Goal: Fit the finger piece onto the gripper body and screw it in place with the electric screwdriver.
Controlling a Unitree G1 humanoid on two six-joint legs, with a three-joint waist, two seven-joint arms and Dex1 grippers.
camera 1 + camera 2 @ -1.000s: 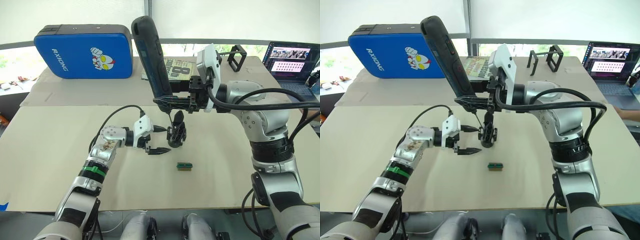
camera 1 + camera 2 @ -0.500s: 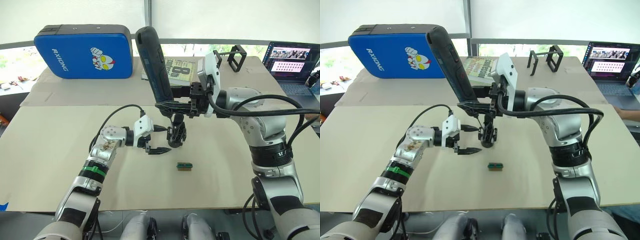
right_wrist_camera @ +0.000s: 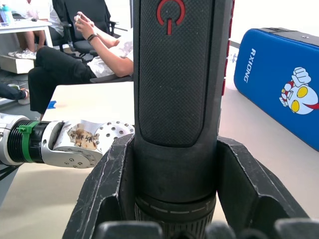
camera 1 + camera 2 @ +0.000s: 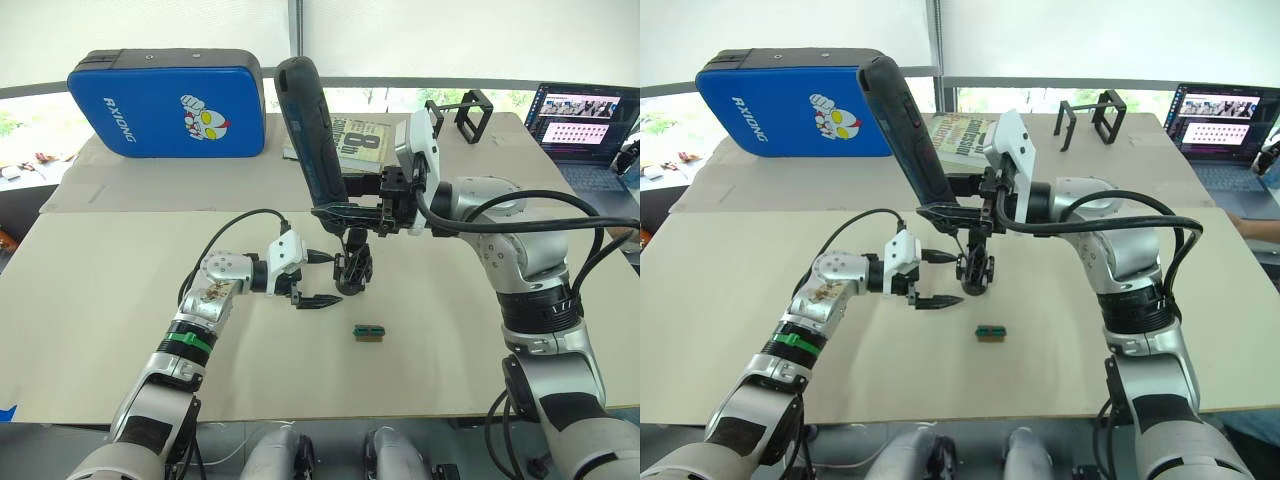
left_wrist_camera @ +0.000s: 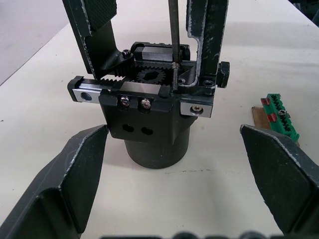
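- So, the gripper body (image 5: 149,124) stands upright on the table (image 4: 120,300) around the middle of the frame, and the finger piece (image 5: 207,40) looks already seated on top of it, next to the other finger.
- My right gripper (image 4: 345,208) is clamped around the electric screwdriver (image 4: 312,125), which leans up toward the top centre. In the left wrist view its thin bit (image 5: 172,35) comes down onto a screw (image 5: 174,74) by the rack teeth.
- My left gripper (image 4: 320,280) sits just left of the body with its fingers (image 5: 75,184) spread wide either side of the base, not touching it.
- What worries me: nothing's pinning the base. If the driver spins or I press off-axis, I'd guess the body twists or tips, or the bit skips off the screw head.
- The screwdriver is tilted too, so cross-threading seems possible.
- Around it: a small green block (image 4: 368,333) just below centre, near but apart.
- Further back, a blue pad (image 4: 165,110) upper left, a book (image 4: 360,135), a wire-frame stand (image 4: 470,112) and a laptop (image 4: 585,120) upper right. None of it blocks me.
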